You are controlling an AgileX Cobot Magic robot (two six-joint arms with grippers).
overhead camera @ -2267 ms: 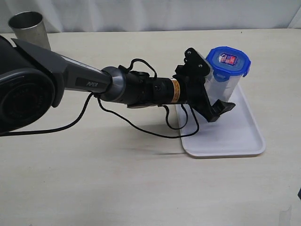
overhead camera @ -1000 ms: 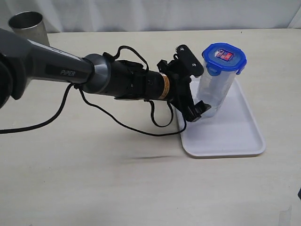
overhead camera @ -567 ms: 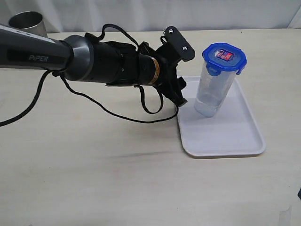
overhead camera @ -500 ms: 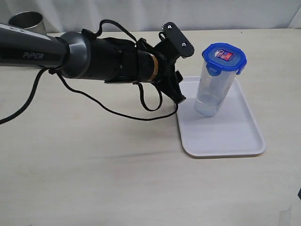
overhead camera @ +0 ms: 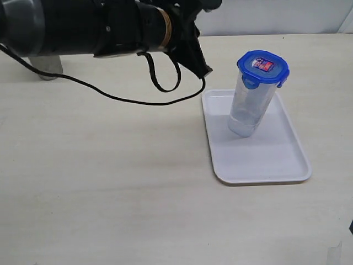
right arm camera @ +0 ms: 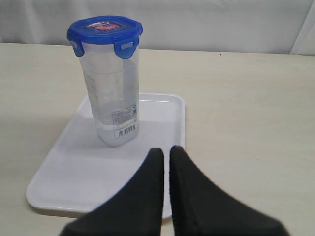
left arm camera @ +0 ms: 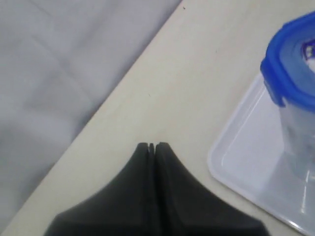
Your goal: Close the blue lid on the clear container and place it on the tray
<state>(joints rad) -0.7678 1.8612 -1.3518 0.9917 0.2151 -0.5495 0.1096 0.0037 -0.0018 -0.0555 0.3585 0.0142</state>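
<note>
Both arms look done: the left gripper (overhead camera: 206, 69) at upper centre and the right gripper (right arm camera: 166, 151) are pinched closed and empty, and the clear container (overhead camera: 249, 107), its blue lid (overhead camera: 265, 68) seemingly latched, stands on the tray (overhead camera: 276, 163) at centre right.

Obstacles: lidded clear container (overhead camera: 251, 107) upright on the far half of the tray (overhead camera: 276, 163), and, at its 10 o'clock, well apart, the raised left arm (overhead camera: 83, 27) with drooping cable (overhead camera: 138, 101); free: tray floor at 6 o'clock, table (overhead camera: 110, 193) at 3 and 7–9 o'clock.
</note>
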